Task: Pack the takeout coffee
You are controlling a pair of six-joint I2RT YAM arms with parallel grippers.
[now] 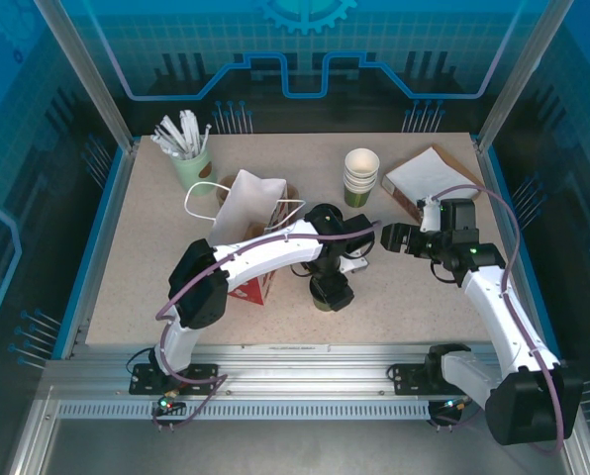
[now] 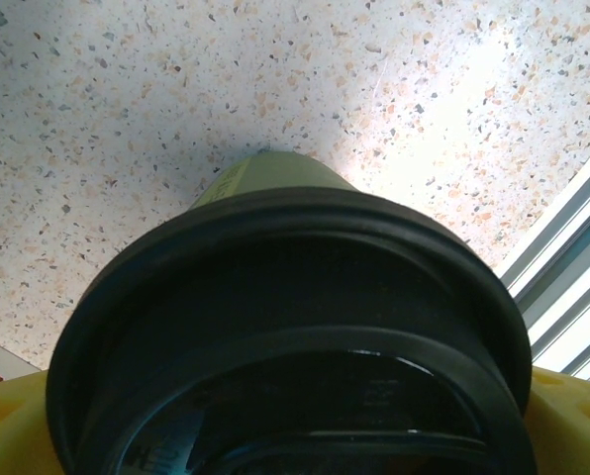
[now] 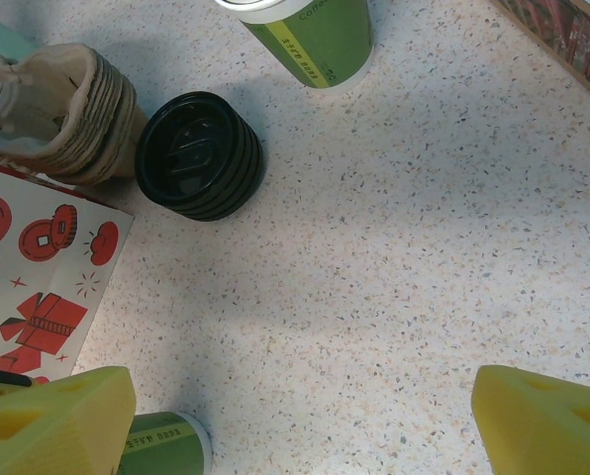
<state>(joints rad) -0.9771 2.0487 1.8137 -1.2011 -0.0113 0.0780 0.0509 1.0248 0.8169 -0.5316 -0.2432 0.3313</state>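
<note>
The takeout coffee (image 1: 332, 294), an olive-green cup under a black lid, stands upright near the table's front middle. My left gripper (image 1: 330, 280) hangs over it from above. In the left wrist view the black lid (image 2: 285, 297) spreads across the lower half, with the green cup wall (image 2: 275, 173) beyond it. Yellow fingertips (image 2: 3, 421) flank the lid on both sides, and contact cannot be judged. My right gripper (image 1: 387, 237) hovers open to the right, its fingers (image 3: 52, 421) wide apart over bare table. A green cup side (image 3: 161, 445) peeks in at that view's lower left.
A white paper bag (image 1: 247, 208) with red prints (image 3: 38, 297) lies left of the coffee. Behind it are a stack of lidless cups (image 1: 361, 176), a pile of black lids (image 3: 198, 155) and pulp sleeves (image 3: 62, 109). A stirrer cup (image 1: 189, 163) stands back left, flat paper (image 1: 429, 178) back right.
</note>
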